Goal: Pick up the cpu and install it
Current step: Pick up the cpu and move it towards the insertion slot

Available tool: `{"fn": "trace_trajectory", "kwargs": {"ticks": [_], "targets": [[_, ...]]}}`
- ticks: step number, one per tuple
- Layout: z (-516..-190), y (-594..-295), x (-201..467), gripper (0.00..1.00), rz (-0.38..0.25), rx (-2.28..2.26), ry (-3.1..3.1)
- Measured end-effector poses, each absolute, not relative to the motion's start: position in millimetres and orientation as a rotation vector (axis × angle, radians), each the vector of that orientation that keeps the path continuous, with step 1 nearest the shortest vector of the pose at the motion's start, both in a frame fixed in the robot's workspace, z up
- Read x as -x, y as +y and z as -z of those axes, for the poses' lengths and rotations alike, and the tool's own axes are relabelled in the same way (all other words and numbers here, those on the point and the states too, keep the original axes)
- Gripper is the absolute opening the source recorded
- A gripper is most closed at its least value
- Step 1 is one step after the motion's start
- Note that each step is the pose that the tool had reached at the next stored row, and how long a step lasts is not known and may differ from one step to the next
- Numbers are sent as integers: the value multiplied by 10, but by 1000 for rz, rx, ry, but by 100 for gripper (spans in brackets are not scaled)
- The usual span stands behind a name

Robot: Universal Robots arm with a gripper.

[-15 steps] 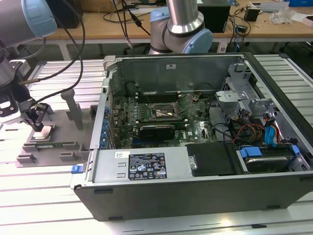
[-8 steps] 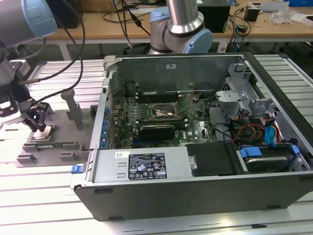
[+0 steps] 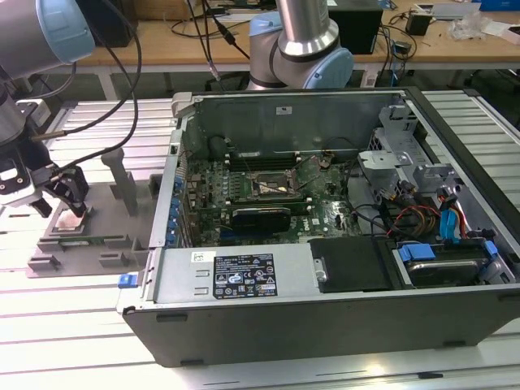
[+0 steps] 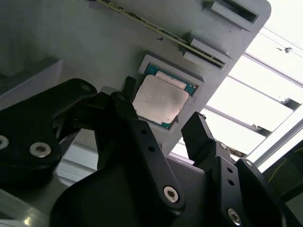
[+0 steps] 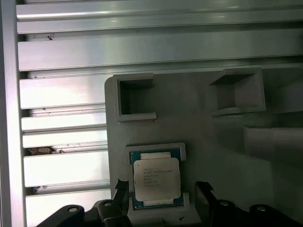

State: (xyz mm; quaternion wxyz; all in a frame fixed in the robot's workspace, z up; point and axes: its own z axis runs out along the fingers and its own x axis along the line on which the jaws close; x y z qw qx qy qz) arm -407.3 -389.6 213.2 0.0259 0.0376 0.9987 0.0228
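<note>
Silver-grey metal lid, thin paler rim: the cpu (image 4: 158, 100) lay flat in a shallow square recess of the grey plastic tray (image 5: 199, 132), face up and squared to the recess walls. In both wrist views the black pincer (image 4: 161, 106) stood spread, one finger on either side of the chip, and a gap showed between each fingertip and the chip's edge. No grip had been made. I could not tell how high the tips hung above the tray.

Judgement: the step in hand was the pick.
- To do it well, the fingers should stay centred over the chip and meet two opposite edges evenly.
- The chip should be kept level so it clears the recess lip without tilting.
- The fingers should not bear on the raised border.

Containers:
- The tray rested on the slatted aluminium table (image 5: 61, 94). Its two open square pockets beyond the chip held nothing I could see.
- In the exterior view the opened computer case (image 3: 325, 317) lay close by, to the exterior view's right of the tray. It held the green board, the dark socket frame (image 3: 272, 188) near its middle, and drives and cables at the far end.
</note>
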Motion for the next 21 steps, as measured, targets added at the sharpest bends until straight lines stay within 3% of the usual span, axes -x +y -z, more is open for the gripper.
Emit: {"fn": "trace_trajectory", "kwargs": {"ticks": [21], "targets": [[-1963,-3891,4073,66,-84,-40,3090]]}}
